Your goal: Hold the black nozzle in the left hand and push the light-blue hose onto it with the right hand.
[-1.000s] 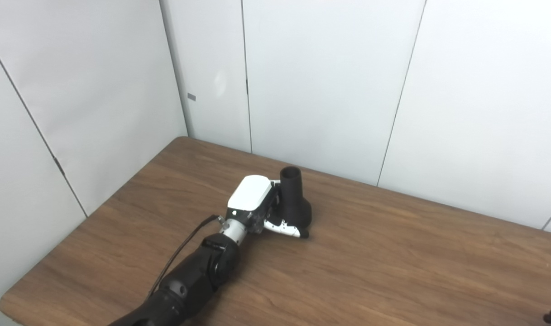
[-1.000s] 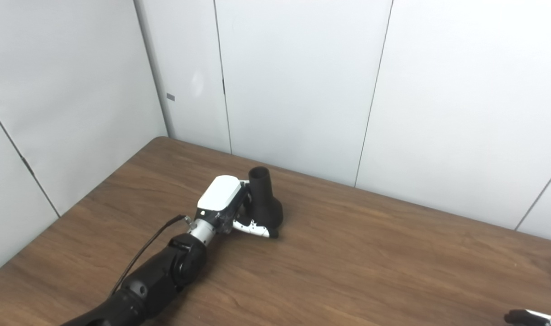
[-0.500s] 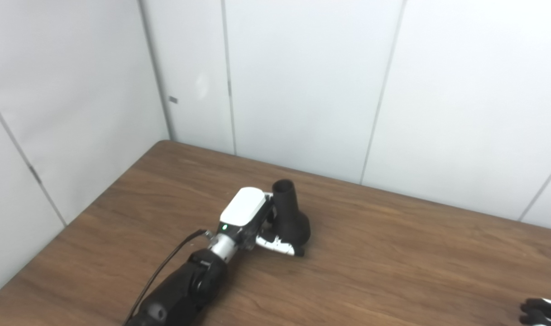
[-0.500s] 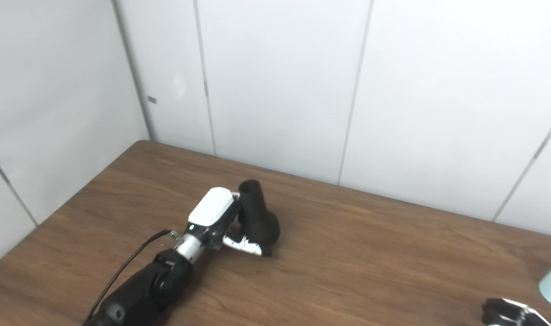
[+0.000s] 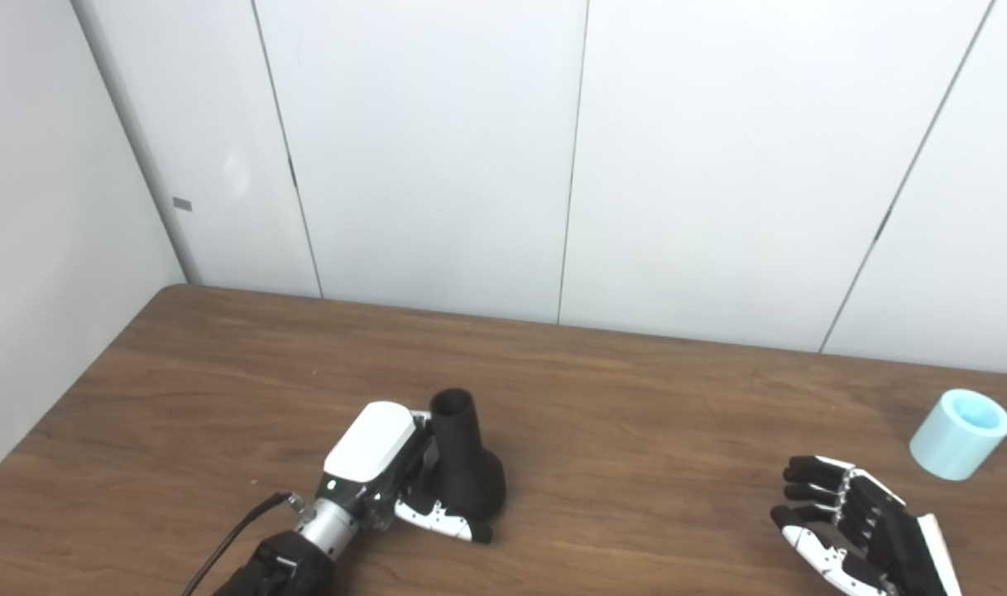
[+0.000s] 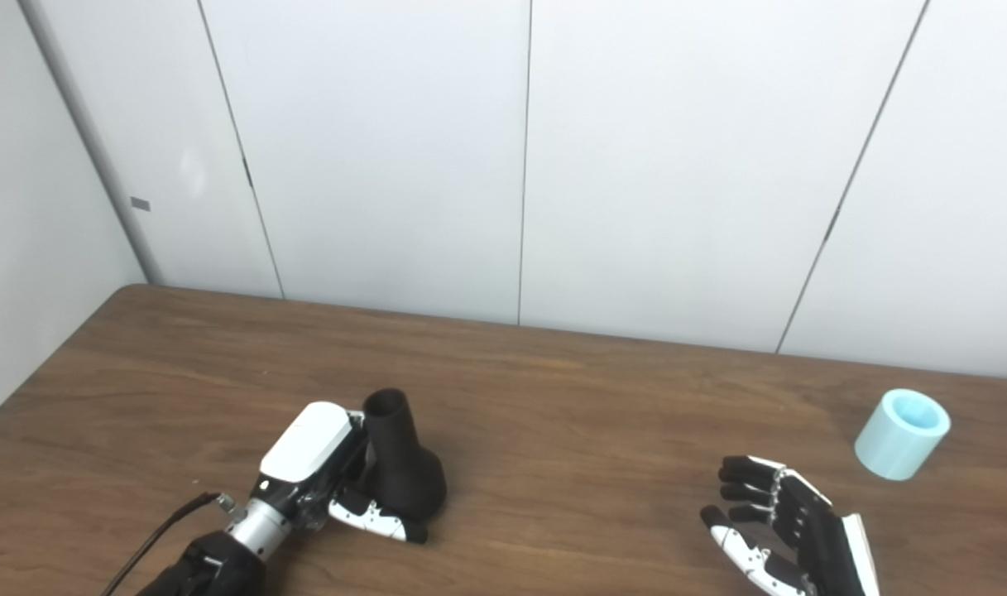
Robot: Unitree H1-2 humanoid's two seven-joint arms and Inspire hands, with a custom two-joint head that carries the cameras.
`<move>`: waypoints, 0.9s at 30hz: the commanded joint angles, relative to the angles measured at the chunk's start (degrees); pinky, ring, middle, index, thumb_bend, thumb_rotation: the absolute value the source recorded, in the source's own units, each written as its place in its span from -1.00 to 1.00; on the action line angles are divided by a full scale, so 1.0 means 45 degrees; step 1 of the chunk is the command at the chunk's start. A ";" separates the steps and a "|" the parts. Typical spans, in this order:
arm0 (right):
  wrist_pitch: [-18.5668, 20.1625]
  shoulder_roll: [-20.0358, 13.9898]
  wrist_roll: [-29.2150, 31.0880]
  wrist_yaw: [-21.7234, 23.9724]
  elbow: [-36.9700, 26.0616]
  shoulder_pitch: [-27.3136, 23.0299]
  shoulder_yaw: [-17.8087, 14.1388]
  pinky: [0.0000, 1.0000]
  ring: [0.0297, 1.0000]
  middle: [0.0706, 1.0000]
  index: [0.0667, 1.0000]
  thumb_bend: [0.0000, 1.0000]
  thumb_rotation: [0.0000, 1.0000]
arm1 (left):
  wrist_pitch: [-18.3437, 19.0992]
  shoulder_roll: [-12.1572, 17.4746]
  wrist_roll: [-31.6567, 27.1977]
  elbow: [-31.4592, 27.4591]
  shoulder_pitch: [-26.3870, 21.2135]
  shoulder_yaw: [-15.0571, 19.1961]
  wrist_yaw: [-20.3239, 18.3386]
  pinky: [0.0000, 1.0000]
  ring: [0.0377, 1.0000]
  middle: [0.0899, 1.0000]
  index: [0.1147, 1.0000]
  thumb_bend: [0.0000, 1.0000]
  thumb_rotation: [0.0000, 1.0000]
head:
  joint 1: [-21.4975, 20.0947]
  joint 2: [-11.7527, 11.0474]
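Wood-grain table (image 5: pixel 652 430) under white wall panels (image 5: pixel 437 149); my left hand (image 5: pixel 383 468) is wrapped around the black nozzle (image 5: pixel 462 463), which stands upright on its wide base, narrow mouth up, left of centre. My right hand (image 6: pixel 788 526) rests near the front edge with its fingers spread, holding nothing, well apart from the light-blue hose (image 6: pixel 902 433), a short piece standing on end at far right. Both views show the same things, only shifted sideways; no readable writing anywhere.

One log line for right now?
left hand: shut on nozzle | right hand: open, empty | hose: on table, untouched
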 commanded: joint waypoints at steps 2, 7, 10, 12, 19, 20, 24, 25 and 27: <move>-0.0131 -0.0106 0.0140 -0.0215 -0.0652 -0.0273 -0.0397 0.10 0.23 0.23 0.22 -0.44 -0.79 | -0.0617 -0.0123 0.0233 -0.0370 -0.0032 -0.0413 -0.0201 -0.82 -0.78 -0.16 -0.17 0.05 -1.00 | -0.0201 -0.0004; -0.0676 -0.0391 0.0021 -0.0567 -0.0400 -0.0313 -0.1106 0.10 0.25 0.27 0.25 -0.41 -0.71 | -0.1159 -0.0213 0.0667 -0.0161 -0.0121 -0.0865 0.0044 -0.81 -0.77 -0.16 -0.17 0.05 -1.00 | -0.0588 -0.0144; -0.0415 -0.0586 0.0236 -0.0741 -0.0550 -0.0384 -0.1675 0.12 0.27 0.29 0.27 -0.39 -0.72 | -0.1400 -0.0224 0.1174 -0.0046 -0.0243 -0.1208 0.0077 -0.73 -0.68 -0.16 -0.17 0.05 -1.00 | -0.0920 -0.0214; -0.0415 -0.0744 0.0209 -0.0899 -0.0577 -0.0462 -0.2053 0.08 0.25 0.30 0.29 -0.37 -0.81 | -0.1606 -0.0258 0.1228 0.0002 -0.0320 -0.1372 0.0036 -0.62 -0.54 -0.26 -0.11 0.03 -1.00 | -0.1119 -0.0214; -0.0124 -0.0429 -0.0730 -0.2209 -0.1523 -0.0843 -0.2962 0.11 0.29 0.29 0.27 0.16 -0.68 | -0.2360 -0.0518 0.1058 0.0455 -0.0551 -0.1760 0.0100 -0.60 -0.52 -0.31 -0.09 0.03 -1.00 | -0.2526 -0.0327; -0.0251 -0.0253 -0.0755 -0.2505 -0.1626 -0.0929 -0.3085 0.10 0.28 0.29 0.27 0.20 -0.66 | -0.2493 -0.0533 0.1160 0.0559 -0.0608 -0.1842 0.0188 -0.57 -0.49 -0.28 -0.09 0.03 -1.00 | -0.2751 -0.0340; -0.1442 0.0108 -0.1619 -0.3733 -0.1365 -0.1301 -0.3312 0.07 0.31 0.35 0.36 0.21 -0.54 | -0.2671 -0.0304 0.1533 0.1320 -0.1041 -0.2762 0.1280 -0.49 -0.33 -0.18 -0.08 0.01 -1.00 | -0.4255 -0.0459; -0.1552 0.0137 -0.1744 -0.3854 -0.1340 -0.1372 -0.3314 0.10 0.36 0.39 0.40 0.23 -0.49 | -0.2671 -0.0216 0.1605 0.1543 -0.1172 -0.3061 0.1615 -0.48 -0.31 -0.16 -0.08 0.01 -1.00 | -0.4593 -0.0492; -0.1136 0.0254 -0.2080 -0.4008 -0.1526 -0.1585 -0.3340 0.20 0.48 0.51 0.51 0.31 -0.39 | -0.2671 -0.0109 0.1594 0.1976 -0.1443 -0.3705 0.2197 -0.50 -0.32 -0.16 -0.05 -0.01 -1.00 | -0.5031 -0.0515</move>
